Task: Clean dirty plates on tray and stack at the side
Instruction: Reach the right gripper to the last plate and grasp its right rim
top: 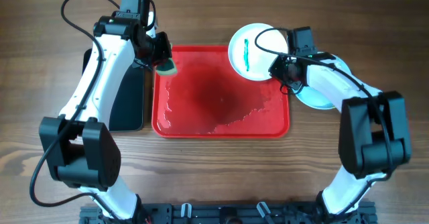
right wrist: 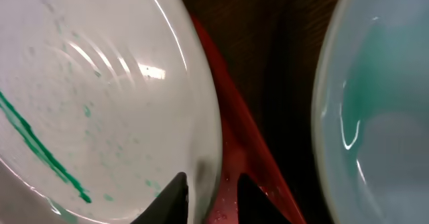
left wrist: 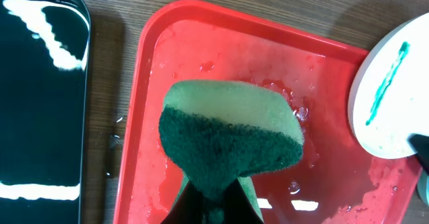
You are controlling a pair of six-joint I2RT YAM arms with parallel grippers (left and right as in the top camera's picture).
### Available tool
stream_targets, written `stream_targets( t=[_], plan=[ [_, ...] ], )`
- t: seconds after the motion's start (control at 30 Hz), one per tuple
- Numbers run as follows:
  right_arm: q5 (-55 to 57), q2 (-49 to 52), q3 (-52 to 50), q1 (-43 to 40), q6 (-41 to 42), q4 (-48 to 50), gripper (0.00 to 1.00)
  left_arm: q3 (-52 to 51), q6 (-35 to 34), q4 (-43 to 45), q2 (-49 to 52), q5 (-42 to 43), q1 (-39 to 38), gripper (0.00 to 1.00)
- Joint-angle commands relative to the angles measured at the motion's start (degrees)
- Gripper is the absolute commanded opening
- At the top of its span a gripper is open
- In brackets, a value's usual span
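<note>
Wood-grain tabletop (top: 214, 174) frames your wet, glossy red tray (top: 201, 96); a black tray (top: 127, 103) at its left sits half hidden under the arm. Your left gripper (top: 161, 60) pinches a yellow-and-green scouring sponge (top: 169, 68) above the tray's far-left corner. Your right gripper (top: 280, 68) is closing around the rim of a green-streaked white plate (top: 251, 53) overhanging the far-right corner. Beside the tray, a pale aqua plate (top: 318, 100) lies mostly covered by that arm.
</note>
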Motion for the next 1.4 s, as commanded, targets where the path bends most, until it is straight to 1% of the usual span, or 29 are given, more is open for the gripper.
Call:
stream_targets(
  t=[0.0, 0.03, 0.13, 0.27, 0.33, 0.43, 0.47, 0.6, 0.67, 0.73, 0.87, 0.93, 1.0, 1.03, 1.1, 1.27, 1.37],
  plan=[
    [-6.4, 2.4, 0.9, 0.1, -5.1, -0.5, 0.13, -0.3, -0.9, 0.1, 0.2, -0.3, -0.2, 0.04],
    [-9.2, 2.4, 0.9, 0.1, -6.9, -1.2, 0.09, -0.3, -0.9, 0.1, 0.2, -0.3, -0.2, 0.04],
    [-14.6, 2.3, 0.9, 0.2, -10.0, -4.0, 0.04, -0.3, -0.9, 0.1, 0.2, -0.3, -0.2, 0.04],
    [-18.2, 2.2, 0.9, 0.7, -12.8, -9.1, 0.04, -0.3, -0.9, 0.1, 0.2, -0.3, -0.2, 0.04],
    [-20.2, 1.5, 0.9, 1.1, -16.3, -10.8, 0.04, -0.3, -0.9, 0.1, 0.2, -0.3, -0.2, 0.04],
    [-20.0, -1.4, 0.9, 1.4, -20.2, -14.3, 0.06, -0.3, -0.9, 0.2, 0.2, -0.3, -0.2, 0.04],
    [-19.8, -2.5, 0.9, 1.5, -21.2, -15.2, 0.08, -0.3, -0.9, 0.2, 0.2, -0.3, -0.2, 0.04],
    [-17.6, -6.1, 0.9, 1.5, -27.8, -16.8, 0.31, -0.3, -0.9, 0.2, 0.2, -0.3, -0.2, 0.04],
    [-14.9, -6.3, 0.9, 1.5, -30.1, -15.8, 0.41, -0.3, -0.9, 0.2, 0.2, -0.3, -0.2, 0.04],
    [-9.6, -5.7, 0.9, 1.5, -33.1, -12.0, 0.47, -0.3, -0.9, 0.2, 0.2, -0.3, -0.2, 0.04],
    [-8.5, -3.9, 0.9, 1.5, -38.2, -5.0, 0.47, -0.3, -0.9, 0.2, 0.2, -0.3, -0.2, 0.04],
    [-8.5, -2.9, 0.9, 1.5, -39.5, -2.5, 0.47, -0.3, -0.9, 0.2, 0.2, -0.3, -0.2, 0.04],
    [-8.7, -1.8, 0.9, 1.6, -40.1, -0.5, 0.43, -0.3, -0.9, 0.2, 0.2, -0.3, -0.2, 0.04],
    [-8.8, -1.4, 0.9, 1.6, -40.2, 0.0, 0.40, -0.3, -0.9, 0.2, 0.2, -0.3, -0.2, 0.04],
    [-9.2, -0.3, 0.9, 1.7, -40.3, 0.5, 0.37, -0.3, -0.9, 0.3, 0.2, -0.3, -0.2, 0.04],
    [-10.0, 3.1, 0.9, 2.9, -41.1, 0.5, 0.37, -0.3, -0.9, 0.4, 0.2, -0.3, -0.2, 0.04],
    [-9.8, 3.3, 1.0, 3.3, -41.1, 0.7, 0.37, -0.3, -0.9, 0.4, 0.2, -0.3, -0.2, 0.04]
  ],
)
